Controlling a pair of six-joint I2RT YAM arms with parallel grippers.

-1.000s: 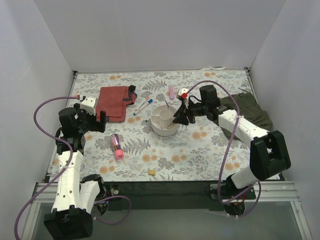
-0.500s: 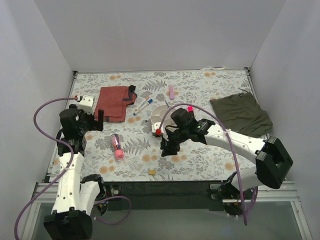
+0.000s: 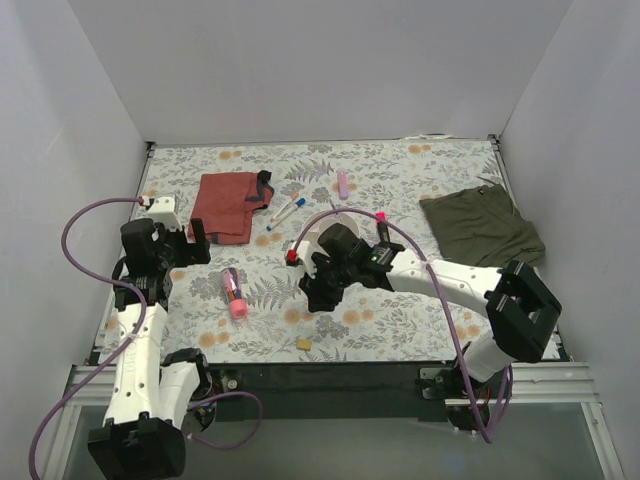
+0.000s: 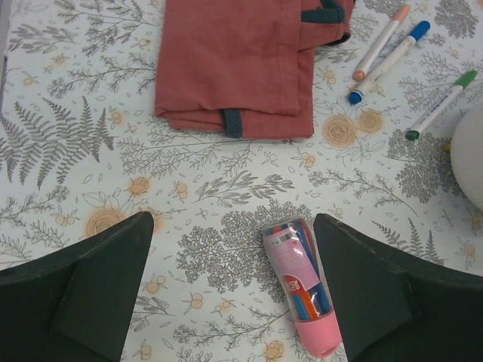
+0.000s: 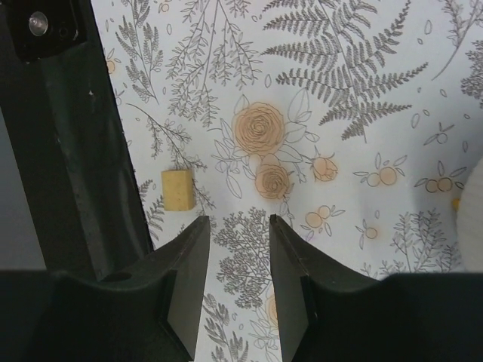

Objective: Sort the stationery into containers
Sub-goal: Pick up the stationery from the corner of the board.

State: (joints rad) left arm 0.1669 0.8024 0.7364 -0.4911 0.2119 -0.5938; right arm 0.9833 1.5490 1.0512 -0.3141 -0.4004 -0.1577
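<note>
The round white organiser (image 3: 312, 226) is mostly hidden behind my right arm; its edge shows in the left wrist view (image 4: 472, 154). My right gripper (image 3: 315, 295) is open and empty, low over the table; a small yellow eraser (image 3: 304, 344) lies just to its left in the right wrist view (image 5: 178, 190). My left gripper (image 3: 200, 240) is open and empty (image 4: 234, 302). A clear pen case with a pink cap (image 3: 233, 292) lies by the right finger (image 4: 302, 283). A blue-capped pen (image 4: 385, 64), an orange-capped pen (image 4: 381, 41) and a green-capped pen (image 4: 441, 104) lie left of the organiser. A pink marker (image 3: 343, 184) lies further back.
A folded rust-red cloth (image 3: 228, 205) lies at the back left, also in the left wrist view (image 4: 234, 60). An olive-green cloth (image 3: 482, 228) lies at the right. White walls close the table on three sides. The table's dark front edge (image 5: 83, 151) is close to the eraser.
My right arm has swung from over the organiser forward and left, down toward the yellow eraser. My left arm has barely moved.
</note>
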